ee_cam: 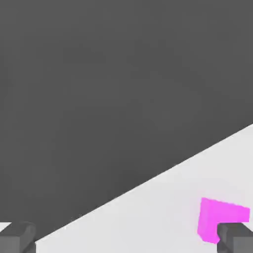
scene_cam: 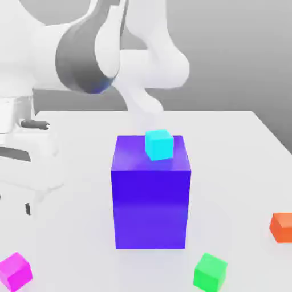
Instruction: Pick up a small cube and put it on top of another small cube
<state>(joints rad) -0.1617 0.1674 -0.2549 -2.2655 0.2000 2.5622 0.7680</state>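
While the claw (ee_cam: pixel 126 237) hangs with its two fingertips (ee_cam: pixel 17 237) spread wide and nothing between them, you are at the reaching step: no small cube has been picked up yet. One fingertip sits at each lower corner of the hand view, so read the claw as fully released and touching nothing, with bare worktop (ee_cam: pixel 148 217) under the gap. Your nearest candidate is the magenta cube (ee_cam: pixel 220 217), which lies just beside and partly behind one fingertip, off to that side of the gap rather than centred in it. In the exterior view it sits on the worktop at the front left, below the claw. The green cube (scene_cam: pixel 210 272) and the orange cube (scene_cam: pixel 282 227) lie well away from the claw, and the cyan cube (scene_cam: pixel 158 144) rests on top of the tall blue block (scene_cam: pixel 150 197), also well apart. Your next move, as I judge it, calls for shifting the claw sideways until the magenta cube lies between the fingertips, then lowering to straddle it before closing. After that, choose a small cube as the stacking target.
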